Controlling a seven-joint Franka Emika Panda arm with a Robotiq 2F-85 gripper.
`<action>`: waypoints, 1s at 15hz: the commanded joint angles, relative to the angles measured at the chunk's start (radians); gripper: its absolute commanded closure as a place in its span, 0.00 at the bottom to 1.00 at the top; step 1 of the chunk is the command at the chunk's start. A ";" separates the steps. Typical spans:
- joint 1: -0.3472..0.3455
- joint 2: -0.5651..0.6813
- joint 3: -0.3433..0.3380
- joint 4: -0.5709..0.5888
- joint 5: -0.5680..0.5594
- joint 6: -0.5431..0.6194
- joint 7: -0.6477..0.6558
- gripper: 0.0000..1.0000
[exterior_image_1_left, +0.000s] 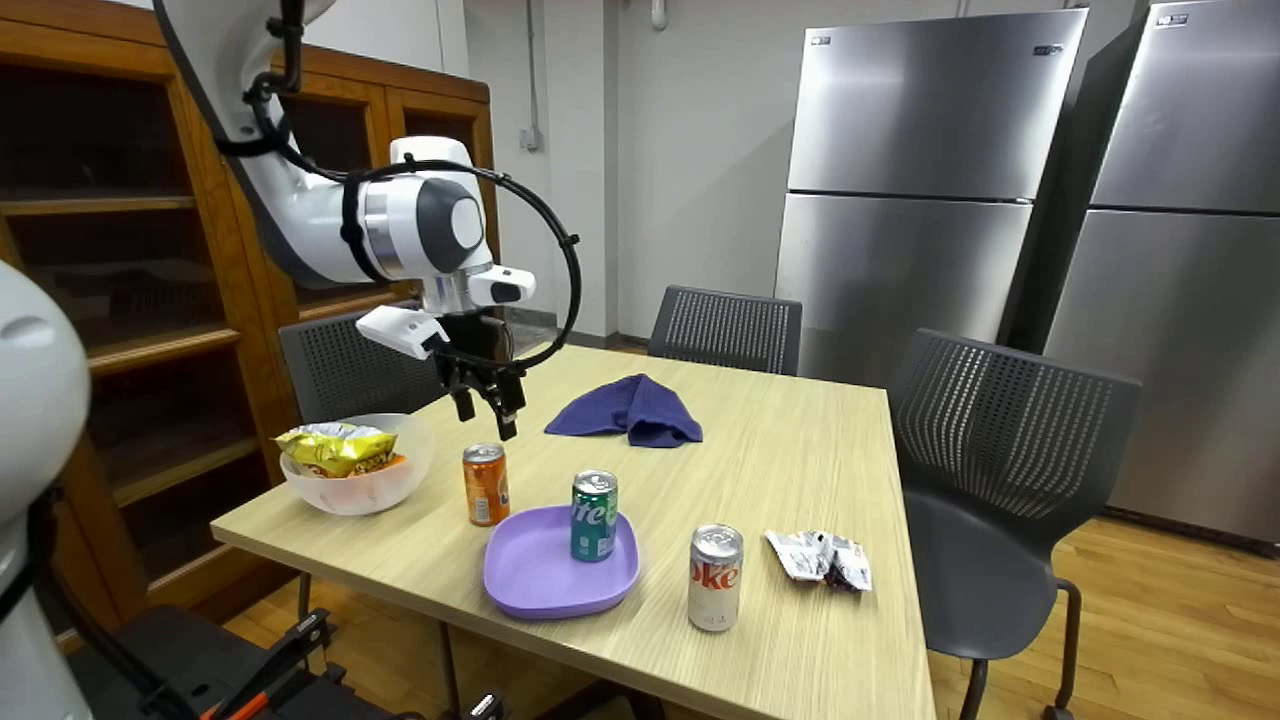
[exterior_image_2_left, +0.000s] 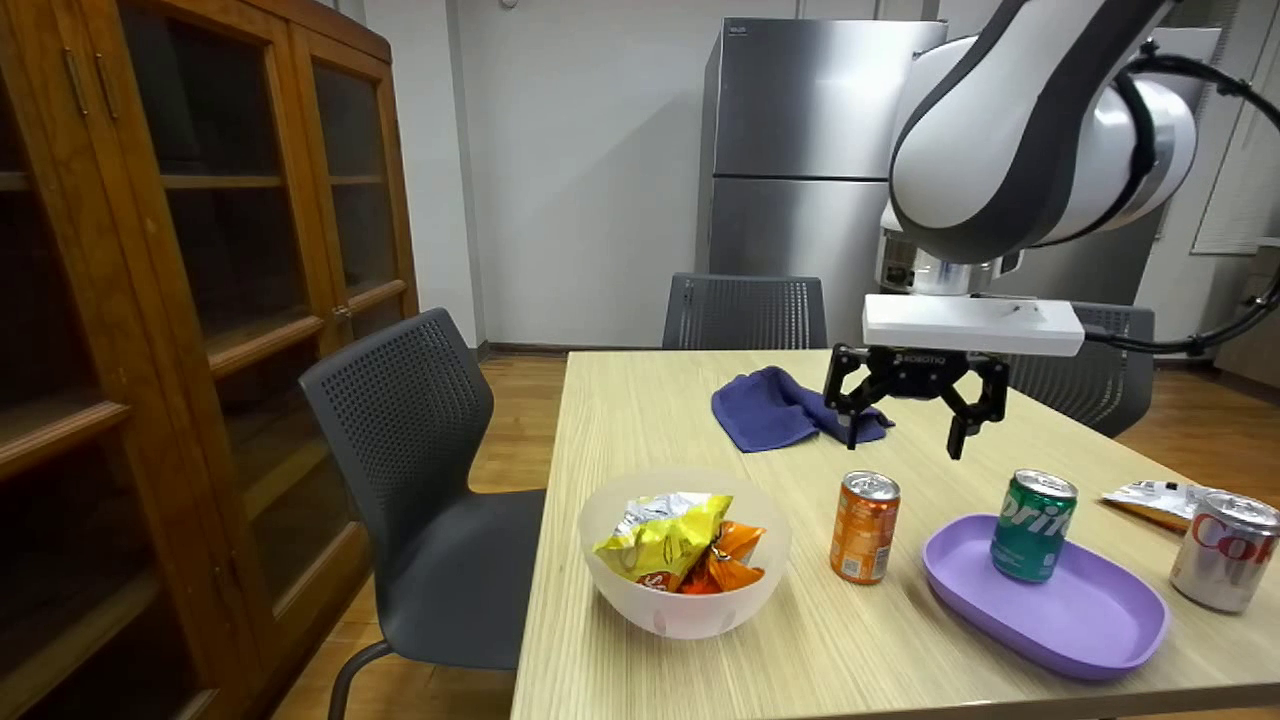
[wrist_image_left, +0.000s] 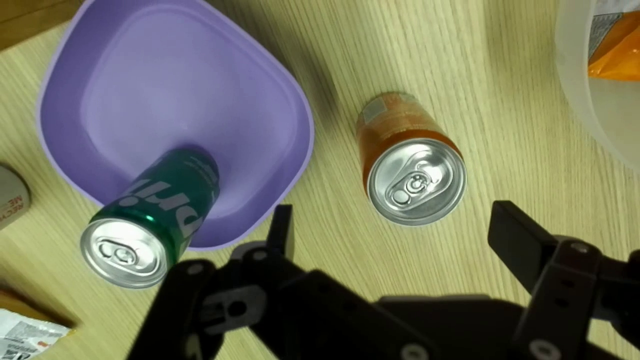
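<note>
My gripper (wrist_image_left: 391, 217) is open above the table, with nothing between its fingers (wrist_image_left: 520, 240). In an exterior view, the gripper (exterior_image_2_left: 904, 450) hangs a little higher than an orange can (exterior_image_2_left: 865, 530), which is nearest to it. That orange can (wrist_image_left: 395, 120) stands upright and shows its silver lid in the wrist view, ahead of the gap between the fingertips. A green Sprite can (exterior_image_1_left: 594, 515) stands on a purple plate (exterior_image_1_left: 530, 580). To one side of the orange can sits a frosted bowl (exterior_image_2_left: 660, 615) holding a yellow chip bag (exterior_image_2_left: 670, 540) and an orange bag (exterior_image_2_left: 735, 555).
A Coke can (exterior_image_1_left: 715, 585) and a silver snack packet (exterior_image_1_left: 820, 558) are on the table beyond the plate. A dark blue cloth (exterior_image_1_left: 630, 410) lies crumpled farther back. Dark chairs (exterior_image_1_left: 1010, 440) surround the table, and a wooden cabinet (exterior_image_2_left: 290, 330) stands at one side.
</note>
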 joint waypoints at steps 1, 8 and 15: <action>0.010 -0.002 0.008 -0.015 -0.043 -0.003 0.075 0.00; 0.020 0.046 0.011 0.011 -0.043 -0.009 0.098 0.00; 0.032 0.115 0.009 0.075 -0.024 -0.023 0.085 0.00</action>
